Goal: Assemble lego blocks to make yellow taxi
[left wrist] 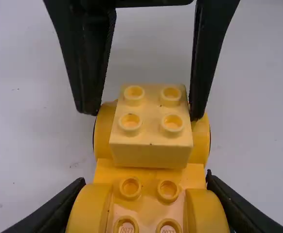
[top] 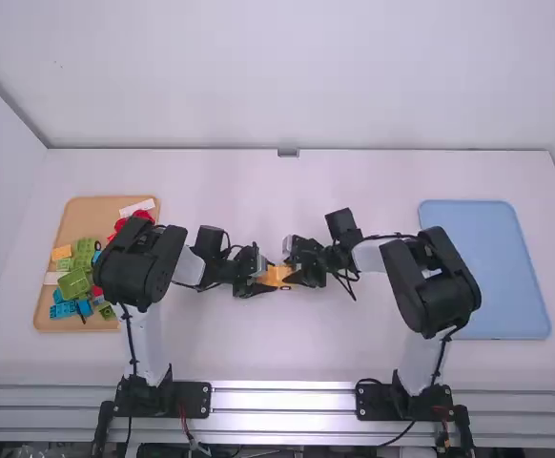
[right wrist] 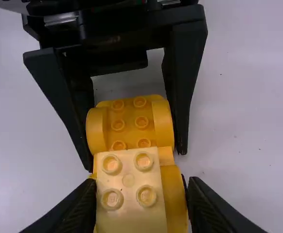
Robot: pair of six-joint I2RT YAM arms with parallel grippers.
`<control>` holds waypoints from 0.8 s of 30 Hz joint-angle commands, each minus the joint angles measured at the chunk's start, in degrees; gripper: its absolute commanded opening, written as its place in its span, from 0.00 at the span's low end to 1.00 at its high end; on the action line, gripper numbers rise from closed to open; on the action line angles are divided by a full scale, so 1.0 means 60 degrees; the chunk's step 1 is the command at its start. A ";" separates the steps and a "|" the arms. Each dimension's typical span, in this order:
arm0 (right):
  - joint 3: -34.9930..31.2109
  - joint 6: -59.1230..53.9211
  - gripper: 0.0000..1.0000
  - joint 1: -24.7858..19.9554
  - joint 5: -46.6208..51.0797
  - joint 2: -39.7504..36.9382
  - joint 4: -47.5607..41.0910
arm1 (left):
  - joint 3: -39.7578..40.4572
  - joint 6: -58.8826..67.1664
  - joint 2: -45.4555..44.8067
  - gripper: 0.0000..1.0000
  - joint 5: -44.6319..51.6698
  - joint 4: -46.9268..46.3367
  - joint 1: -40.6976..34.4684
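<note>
Taxi (top: 273, 276) partly built: low, orange-yellow and glossy, with 4 fat rounded wheels (left wrist: 88, 208), 2 at each end, and a thin black edge on some of them. Pale yellow block (left wrist: 151, 153) on top at 1 end, set between 2 of the wheels, creamier than the rest, with 4 round studs. Orange studs at the other end, 6 of them showing in the right wrist view.

In the high view, mostly covered by black fingers, with just a small orange patch left to see. Near end cut off by the bottom edge in each wrist view. Underside hidden; impossible to tell whether touching the tabletop (top: 354, 353) or held just above. Also half hidden, under the left arm: a tan tray (top: 87, 224) of mixed loose blocks (top: 72, 283).

Near the middle of the tabletop, lengthwise between the left claw (top: 266, 278) and the right claw (top: 290, 273), and gripped by the left. Left claw closed on the end with the bare studs, 1 finger against each wheel's outer side. Right claw opening at the end with the pale block, with 1 finger on either side. Well apart from the tan tray and from a blue tray (top: 478, 267) on the right.
</note>
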 commanded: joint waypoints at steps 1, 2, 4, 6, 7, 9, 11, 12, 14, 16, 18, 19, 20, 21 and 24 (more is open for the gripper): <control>0.0036 -0.0255 0.52 -0.0186 -0.0477 -0.0127 -0.0127 | -0.0259 -0.0098 0.0175 0.53 -0.0546 -0.0248 -0.0084; 0.0036 -0.0262 0.52 -0.0215 -0.0506 -0.0186 -0.0186 | -0.0259 -0.0102 0.0175 0.53 -0.0543 -0.0248 -0.0084; 0.0033 -0.0521 0.54 -0.0240 -0.0750 -0.0350 -0.0412 | -0.0251 -0.0102 0.0175 0.53 -0.0543 -0.0251 -0.0080; 0.0033 -0.0783 0.58 -0.0240 -0.1038 -0.0448 -0.0543 | -0.0259 -0.0098 0.0175 0.53 -0.0543 -0.0233 -0.0080; 0.0033 -0.0965 0.64 -0.0248 -0.1242 -0.0514 -0.0605 | -0.0262 -0.0102 0.0175 0.53 -0.0543 -0.0226 -0.0073; 0.0033 -0.1158 0.65 -0.0248 -0.1486 -0.0579 -0.0576 | -0.0259 -0.0098 0.0175 0.53 -0.0539 -0.0233 -0.0084; 0.0036 -0.1228 0.62 -0.0211 -0.1694 -0.0605 -0.0404 | -0.0262 -0.0102 0.0175 0.53 -0.0543 -0.0219 -0.0080; 0.0036 -0.1275 0.54 -0.0211 -0.1690 -0.0605 -0.0390 | -0.0259 -0.0102 0.0175 0.56 -0.0543 -0.0226 -0.0084; 0.0036 -0.1260 0.36 -0.0211 -0.1497 -0.0605 -0.0408 | -0.0259 -0.0102 0.0175 0.56 -0.0539 -0.0222 -0.0084; 0.0033 -0.1228 0.10 -0.0211 -0.1115 -0.0605 -0.0477 | -0.0259 -0.0102 0.0175 0.56 -0.0543 -0.0222 -0.0073; 0.0025 -0.1228 0.01 -0.0211 -0.0721 -0.0605 -0.0535 | -0.0259 -0.0098 0.0175 0.56 -0.0546 -0.0219 -0.0080; 0.0011 -0.1220 0.00 -0.0211 -0.0550 -0.0605 -0.0546 | -0.0259 -0.0102 0.0175 0.56 -0.0539 -0.0219 -0.0073; -0.0029 -0.1140 0.00 -0.0211 -0.0350 -0.0605 -0.0499 | -0.0259 -0.0102 0.0175 0.56 -0.0543 -0.0219 -0.0084; -0.0055 -0.1111 0.00 -0.0204 -0.0291 -0.0605 -0.0463 | -0.0259 -0.0098 0.0175 0.56 -0.0543 -0.0219 -0.0084; -0.0211 -0.0933 0.00 0.0091 0.0331 -0.0550 -0.0109 | -0.0259 -0.0098 0.0175 0.55 -0.0539 -0.0219 -0.0084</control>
